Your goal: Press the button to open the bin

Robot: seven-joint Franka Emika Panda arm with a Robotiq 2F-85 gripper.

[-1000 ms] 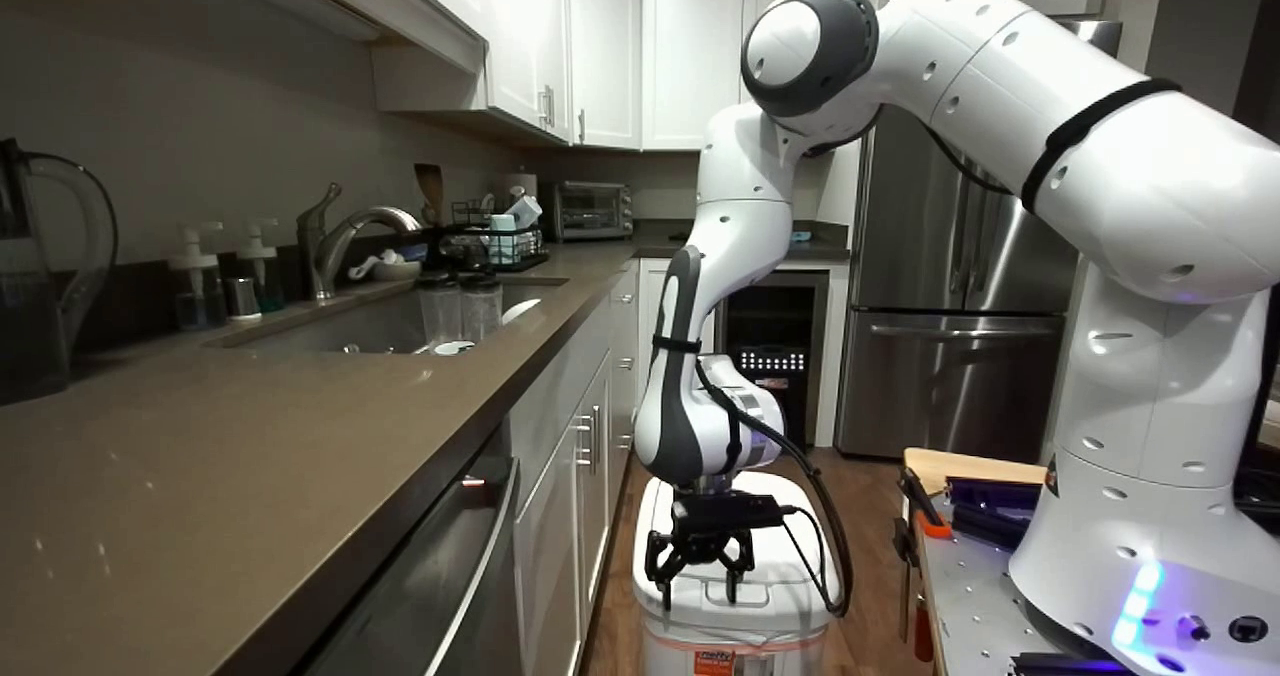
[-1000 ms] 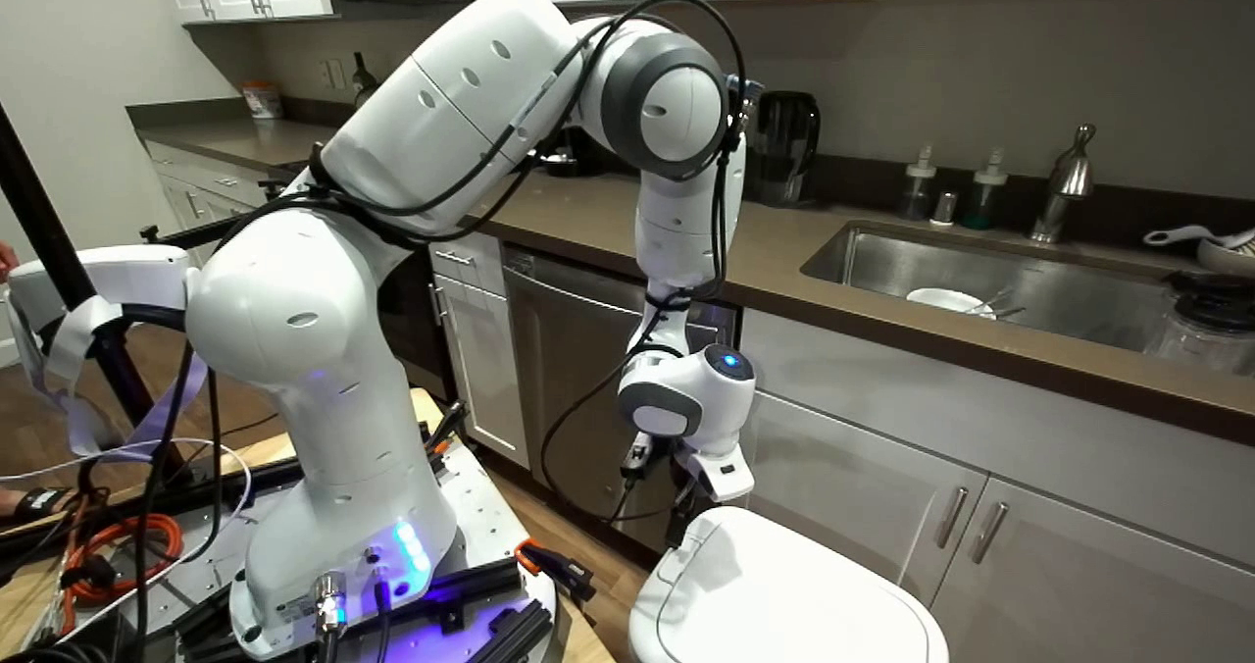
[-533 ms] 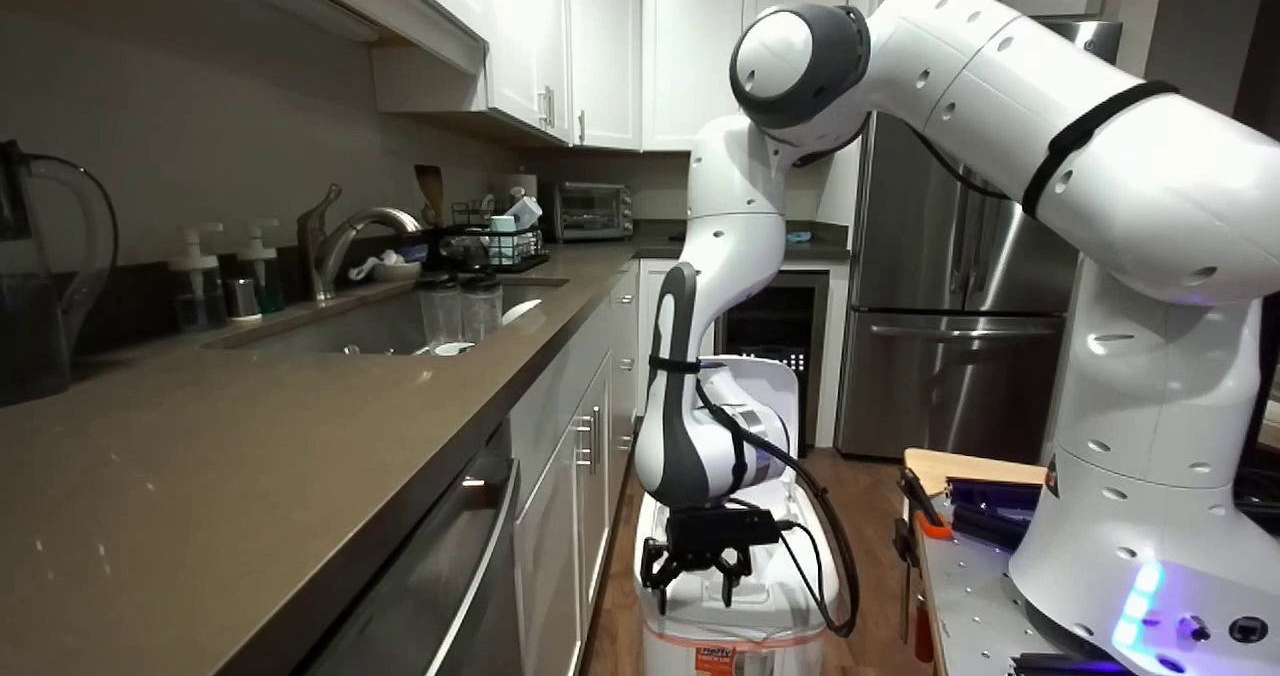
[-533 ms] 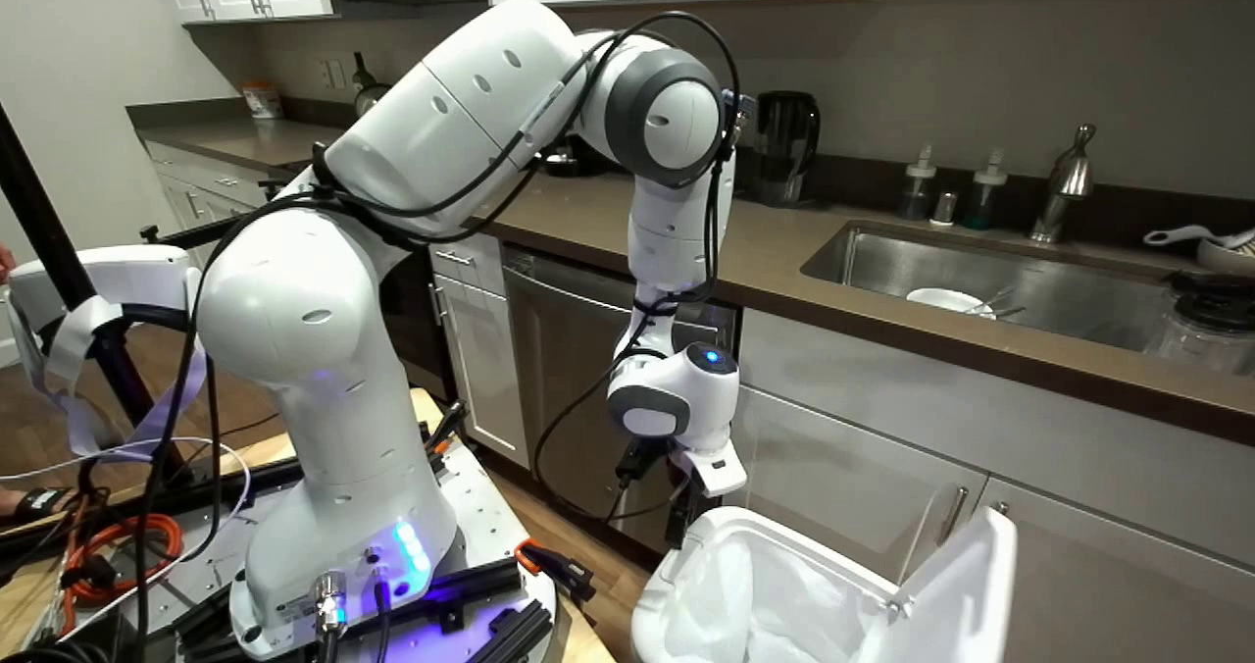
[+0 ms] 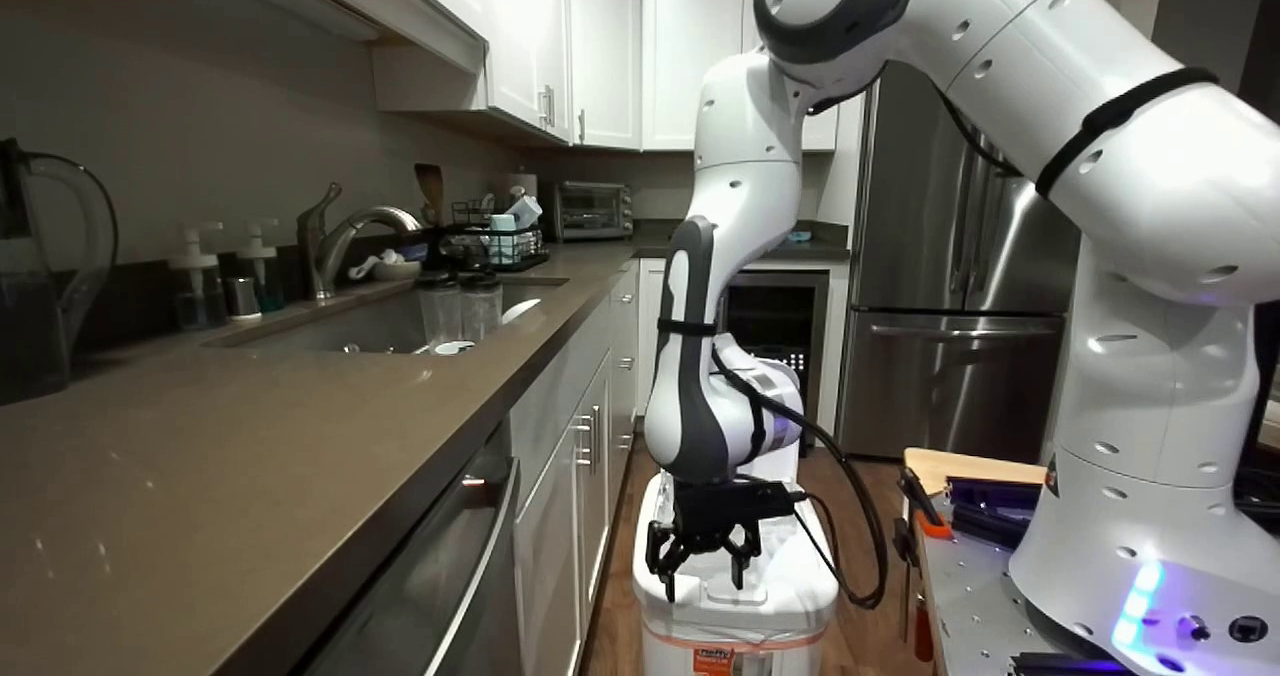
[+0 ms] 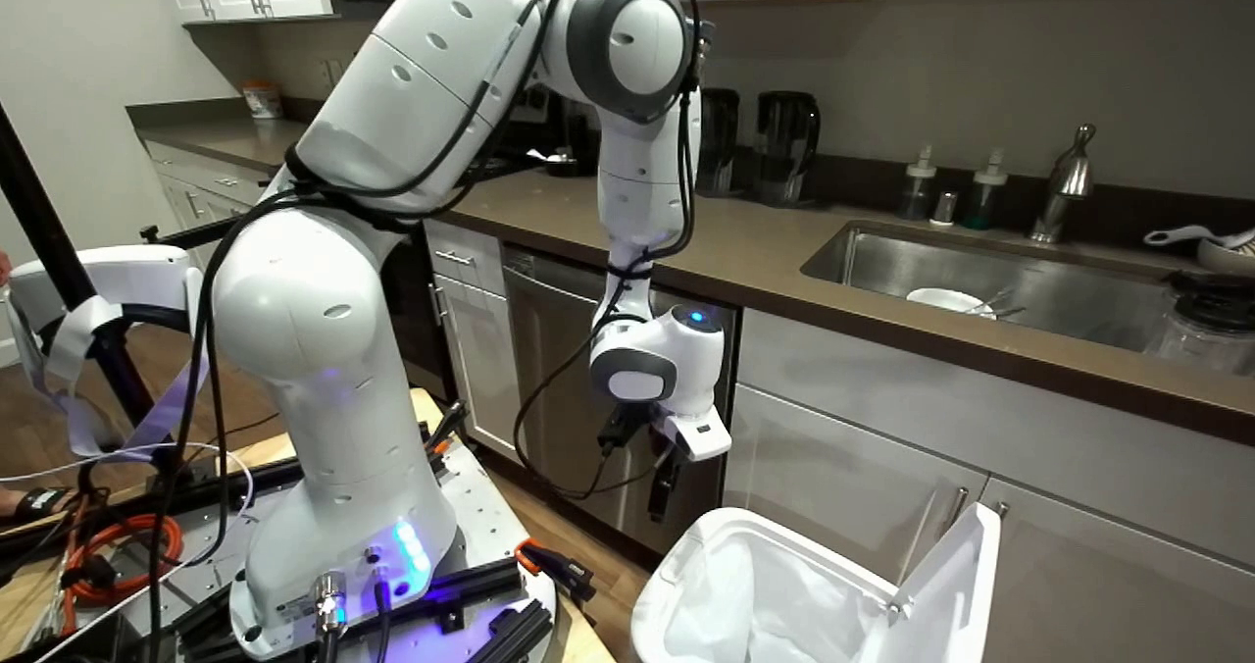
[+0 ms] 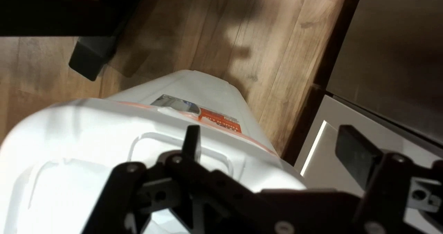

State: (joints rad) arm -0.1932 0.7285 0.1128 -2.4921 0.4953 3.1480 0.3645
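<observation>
The white bin (image 5: 660,611) stands on the floor; it also shows in an exterior view (image 6: 665,594) and in the wrist view (image 7: 86,119). Its lid (image 6: 946,594) stands up on its hinge and a white liner shows inside. A rounded panel (image 7: 148,145) sits on the bin's front rim, partly hidden by a finger. My gripper (image 5: 704,582) is open and empty, fingers pointing down, above the front rim. In an exterior view the gripper (image 6: 663,501) is apart from the bin. In the wrist view the gripper (image 7: 271,137) has its fingers wide apart.
White cabinets (image 6: 853,467) and a dishwasher (image 5: 450,566) run along one side of the bin. A counter (image 5: 330,436) with a sink is above them. The robot's metal-topped table (image 5: 970,586) with tools stands on the opposite side. A steel fridge (image 5: 950,386) is behind.
One second ago the lid was shut; half a second ago it was up. My gripper dipped slightly, then rose away from the front rim. The gripper has stayed open.
</observation>
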